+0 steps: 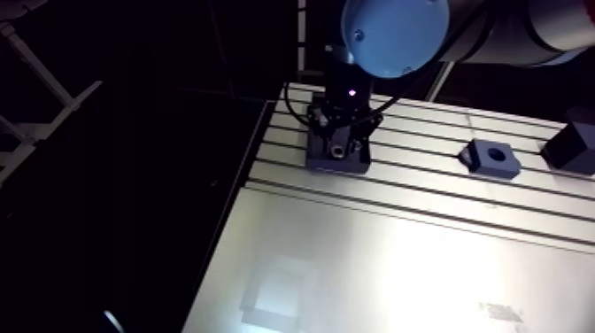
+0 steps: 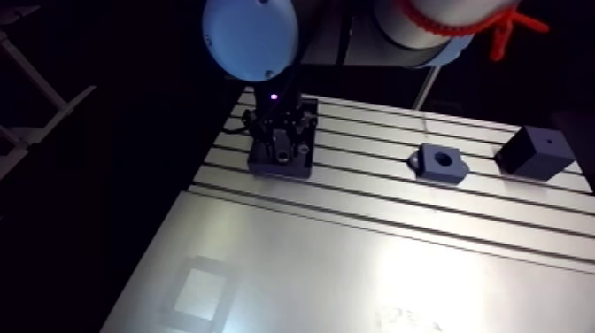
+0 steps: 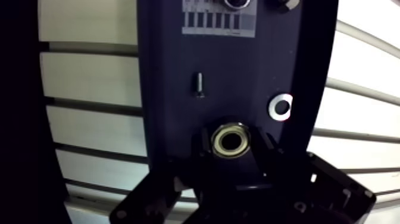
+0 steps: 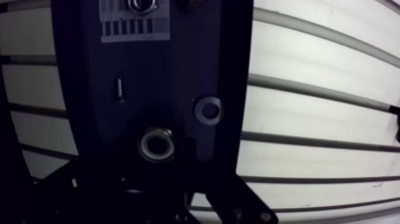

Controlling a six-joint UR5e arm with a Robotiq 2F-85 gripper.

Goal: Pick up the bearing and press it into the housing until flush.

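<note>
In the wrist view the bearing [image 3: 231,140], a pale metal ring, lies on a dark parts tray [image 3: 169,71]. My gripper [image 3: 232,148] is low over the tray with its dark fingers [image 3: 201,146] open on both sides of the bearing. In the arm view the gripper [image 2: 281,149] stands on that tray [image 2: 301,166] at the table's back left. The housing [image 2: 440,163], a blue-grey block with a round hole, sits apart to the right on the slotted table.
Also on the tray, ahead of the fingers, lie a small screw [image 3: 199,84], a washer [image 3: 280,106] and a striped label [image 3: 218,21]. A larger dark block [image 2: 537,152] stands at the table's far right. A smooth plate [image 2: 354,274] covers the table's front.
</note>
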